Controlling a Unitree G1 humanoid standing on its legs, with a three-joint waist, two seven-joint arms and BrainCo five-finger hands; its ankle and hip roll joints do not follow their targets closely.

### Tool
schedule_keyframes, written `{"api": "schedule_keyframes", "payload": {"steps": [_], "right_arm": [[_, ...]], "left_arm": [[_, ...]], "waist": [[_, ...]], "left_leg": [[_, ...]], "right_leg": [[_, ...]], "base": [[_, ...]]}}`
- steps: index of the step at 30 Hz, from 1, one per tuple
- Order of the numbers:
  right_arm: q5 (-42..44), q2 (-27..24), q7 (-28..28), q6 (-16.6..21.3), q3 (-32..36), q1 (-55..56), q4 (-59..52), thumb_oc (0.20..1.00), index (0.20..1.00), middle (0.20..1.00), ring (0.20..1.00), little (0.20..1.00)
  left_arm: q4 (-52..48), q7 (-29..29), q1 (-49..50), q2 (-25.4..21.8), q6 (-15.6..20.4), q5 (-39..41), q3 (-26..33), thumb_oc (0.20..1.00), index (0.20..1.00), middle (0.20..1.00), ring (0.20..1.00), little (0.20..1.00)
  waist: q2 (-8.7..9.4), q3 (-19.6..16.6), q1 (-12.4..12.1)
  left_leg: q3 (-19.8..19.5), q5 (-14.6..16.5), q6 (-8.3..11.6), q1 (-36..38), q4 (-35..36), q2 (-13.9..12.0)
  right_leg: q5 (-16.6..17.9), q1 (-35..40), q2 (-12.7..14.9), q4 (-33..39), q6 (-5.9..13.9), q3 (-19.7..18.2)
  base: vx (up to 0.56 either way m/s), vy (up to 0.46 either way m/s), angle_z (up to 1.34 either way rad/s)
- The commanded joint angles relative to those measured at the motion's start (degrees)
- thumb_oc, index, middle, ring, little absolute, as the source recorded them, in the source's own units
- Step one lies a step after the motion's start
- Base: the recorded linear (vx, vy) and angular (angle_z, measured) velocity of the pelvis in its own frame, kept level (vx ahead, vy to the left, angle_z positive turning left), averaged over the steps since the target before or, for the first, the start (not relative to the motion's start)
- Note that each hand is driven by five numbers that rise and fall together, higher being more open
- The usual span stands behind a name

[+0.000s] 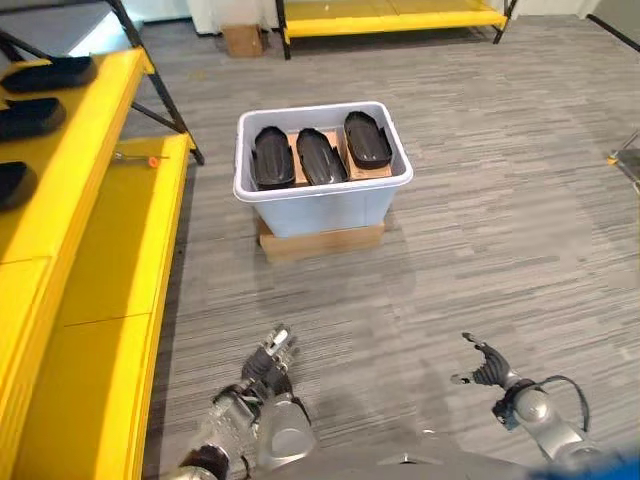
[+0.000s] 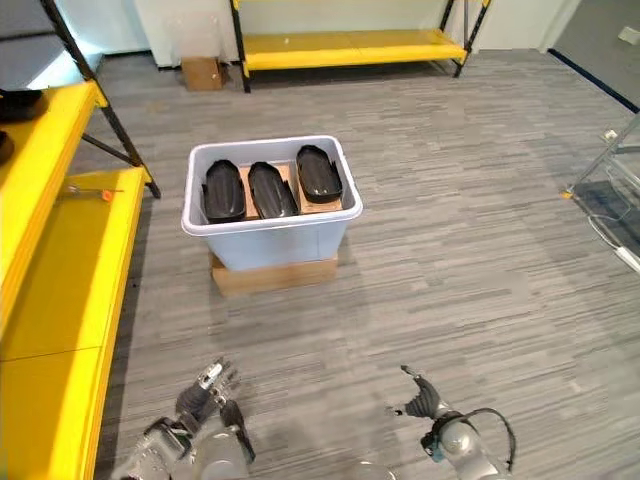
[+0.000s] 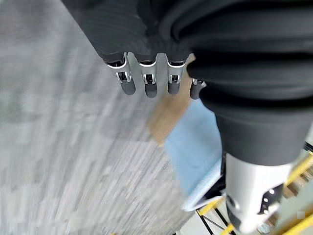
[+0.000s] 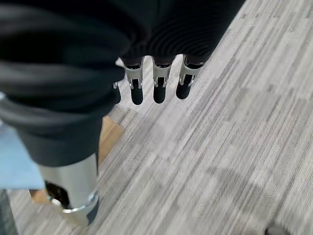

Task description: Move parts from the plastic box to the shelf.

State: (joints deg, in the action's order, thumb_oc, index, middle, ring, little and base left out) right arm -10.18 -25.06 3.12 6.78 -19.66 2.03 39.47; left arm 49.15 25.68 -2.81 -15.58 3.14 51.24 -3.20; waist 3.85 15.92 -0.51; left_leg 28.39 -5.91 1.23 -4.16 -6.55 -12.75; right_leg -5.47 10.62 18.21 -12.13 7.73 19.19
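1. Shelf (image 1: 95, 270) edge cuts off dark parts (image 1: 30, 117) at left
2. Three black parts (image 1: 318, 154) lie in the plastic box (image 1: 320, 200), on a cardboard base (image 1: 320, 242)
3. Left hand (image 1: 268, 365) and right hand (image 1: 487, 370) hang low, fingers relaxed, empty

Workshop or storeroom: grey striped carpet floor (image 2: 480, 230), yellow steel shelf (image 1: 90, 250) racks along walls, plastic box (image 1: 322, 195) of black parts (image 1: 318, 156).

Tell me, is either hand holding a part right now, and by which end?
Nothing is held. The left hand and right hand hang open over the floor, short of the box, where three black parts lie.
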Motion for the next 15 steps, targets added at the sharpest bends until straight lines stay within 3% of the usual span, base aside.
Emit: {"api": "schedule_keyframes", "payload": {"steps": [1, 4, 7, 10, 13, 14, 15], "right_arm": [[2.3, -2.6, 1.0, 1.8, 1.3, -2.2, -1.4, 1.0, 1.0, 1.0, 1.0, 1.0], [-2.7, -2.6, 2.2, 2.5, 1.1, -2.0, -2.7, 1.0, 1.0, 1.0, 1.0, 1.0], [0.1, -2.8, 3.3, 0.2, 0.8, -3.2, -2.8, 1.0, 1.0, 1.0, 1.0, 1.0], [0.9, -2.3, 3.4, -0.5, 0.6, -4.5, -2.5, 1.0, 1.0, 1.0, 1.0, 1.0], [-2.7, -1.7, 4.5, -1.1, -0.5, -5.8, -2.2, 1.0, 1.0, 1.0, 1.0, 1.0], [-2.4, -1.7, 5.0, -1.5, -0.9, -6.2, -2.1, 1.0, 1.0, 1.0, 1.0, 1.0], [-1.5, -1.7, 5.6, -1.7, -1.8, -7.5, -1.8, 1.0, 1.0, 1.0, 1.0, 1.0]], "left_arm": [[-3.1, 1.4, 1.3, 2.1, 1.1, 0.4, -2.0, 1.0, 1.0, 1.0, 1.0, 1.0], [-5.5, 0.8, 1.0, 0.7, -0.3, -2.2, -2.7, 1.0, 1.0, 1.0, 1.0, 1.0], [-5.8, 0.4, 0.7, -0.3, -0.3, -5.1, -3.5, 1.0, 1.0, 1.0, 1.0, 1.0], [-4.8, 0.1, 0.7, -1.0, 0.5, -7.1, -4.0, 1.0, 1.0, 1.0, 1.0, 1.0], [-3.3, 0.6, 0.4, -1.8, 0.1, -8.6, -4.4, 1.0, 1.0, 1.0, 1.0, 1.0], [-2.8, 0.8, 0.4, -1.8, 0.3, -9.1, -4.6, 1.0, 1.0, 1.0, 1.0, 1.0], [-2.5, 0.4, 0.2, -1.7, 0.1, -9.2, -4.9, 1.0, 1.0, 1.0, 1.0, 1.0]], "waist": [[-2.19, -2.4, -1.3], [-1.16, -3.6, -2.0], [-0.39, -4.4, -2.2], [0.6, -5.7, -2.3], [1.35, -7.2, -2.9], [1.34, -7.4, -3.1], [0.32, -7.2, -2.9]], "left_leg": [[-3.9, 0.8, 5.55, -1.8, -1.1, -3.4], [-5.2, 3.6, 3.06, -2.0, -2.8, 0.1], [-5.8, 5.8, 0.88, -1.7, -3.1, 3.0], [-6.0, 8.3, -2.0, -0.3, -2.4, 6.8], [-6.5, 10.9, -5.58, 1.4, -0.7, 11.4], [-6.7, 11.4, -6.12, 1.7, -0.5, 12.1], [-6.6, 10.9, -6.84, 2.6, 0.5, 11.5]], "right_leg": [[-5.0, -1.8, -8.7, -0.2, -2.32, 1.5], [-7.5, -1.4, -9.4, -3.5, -1.85, -1.4], [-7.5, -2.5, -9.1, -8.4, -0.46, -3.0], [-4.3, -3.6, -8.6, -14.6, 1.83, -4.4], [2.4, -6.6, -6.9, -24.9, 5.5, -4.7], [3.2, -8.1, -6.6, -27.0, 5.9, -4.6], [5.1, -13.3, -7.9, -29.0, 4.94, -4.7]], "base": [[0.35, 0.309, -0.14], [0.35, 0.392, 0.09], [0.21, 0.295, 0.06], [0.2, 0.324, 0.17], [0.2, 0.298, 0.14], [0.18, 0.263, 0.1], [0.12, 0.165, 0.01]]}}
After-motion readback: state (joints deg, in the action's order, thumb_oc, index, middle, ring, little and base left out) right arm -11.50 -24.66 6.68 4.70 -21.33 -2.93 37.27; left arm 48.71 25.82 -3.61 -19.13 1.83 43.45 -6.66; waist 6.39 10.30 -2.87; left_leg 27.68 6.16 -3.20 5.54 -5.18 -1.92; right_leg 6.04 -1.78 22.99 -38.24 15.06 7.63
